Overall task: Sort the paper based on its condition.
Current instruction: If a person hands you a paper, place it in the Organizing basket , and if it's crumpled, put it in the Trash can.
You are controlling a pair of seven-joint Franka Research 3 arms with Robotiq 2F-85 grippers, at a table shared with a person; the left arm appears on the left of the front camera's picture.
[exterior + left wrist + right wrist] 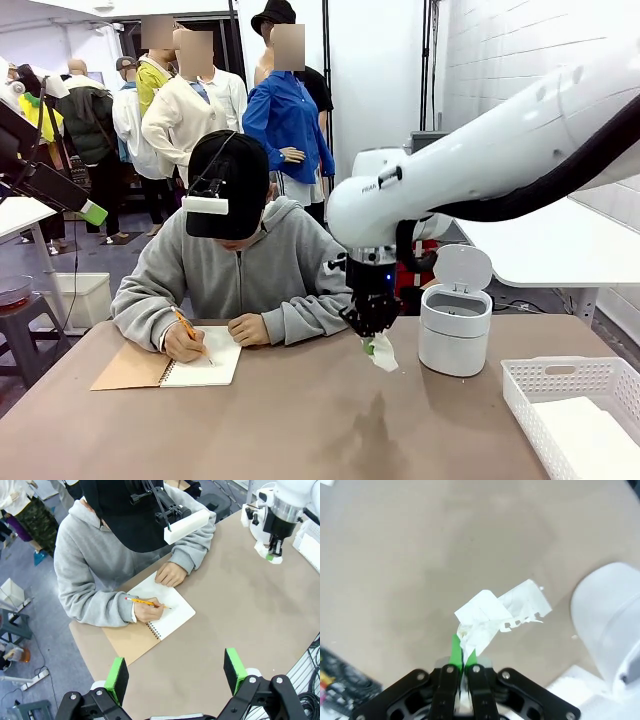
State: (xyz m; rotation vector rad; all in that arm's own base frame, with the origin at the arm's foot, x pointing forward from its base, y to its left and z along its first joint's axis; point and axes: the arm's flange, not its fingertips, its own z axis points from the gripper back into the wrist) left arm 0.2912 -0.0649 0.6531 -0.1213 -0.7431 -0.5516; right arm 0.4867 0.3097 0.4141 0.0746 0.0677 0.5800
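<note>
Between right fingers (455, 651), crumpled paper (496, 614).

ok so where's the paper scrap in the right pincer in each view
front view: the paper scrap hangs below the right pincer, right of centre, just left of the white bin.
left wrist view: upper right, small, under the right pincer; scrap at.
right wrist view: centre, rising from the shut pincer, bin at right.
shared landmark: the right pincer clamped on it.
</note>
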